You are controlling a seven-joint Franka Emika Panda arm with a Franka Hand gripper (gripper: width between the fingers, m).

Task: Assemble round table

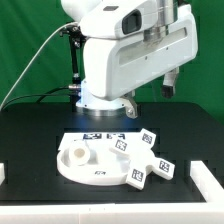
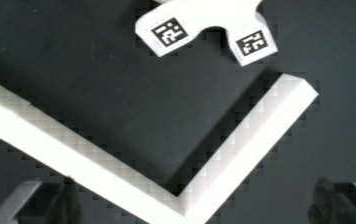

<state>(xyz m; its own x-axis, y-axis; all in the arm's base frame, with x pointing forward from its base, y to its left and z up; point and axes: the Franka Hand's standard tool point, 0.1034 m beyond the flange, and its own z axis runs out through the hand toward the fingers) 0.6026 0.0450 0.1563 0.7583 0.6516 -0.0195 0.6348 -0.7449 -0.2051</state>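
The large rimmed round disc [image 1: 88, 162] lies flat on the black table, in front of the arm's base. The cross-shaped foot [image 1: 152, 167] lies just to the exterior view's right of it, and two of its tagged arms show in the wrist view [image 2: 207, 27]. A short white piece that looks like the leg [image 1: 150, 137] lies in the disc's left part. My gripper [image 1: 169, 82] hangs high above the table's right part. In the wrist view the gripper [image 2: 193, 205] is open and empty, its dark fingers [image 2: 29, 205] wide apart over a white angled bar.
The marker board [image 1: 103, 134] lies behind the disc. A white angled corner bar [image 2: 175, 150] sits on the table under my gripper, and it shows at the exterior view's right edge [image 1: 206, 178]. Another white piece [image 1: 3, 172] is at the left edge.
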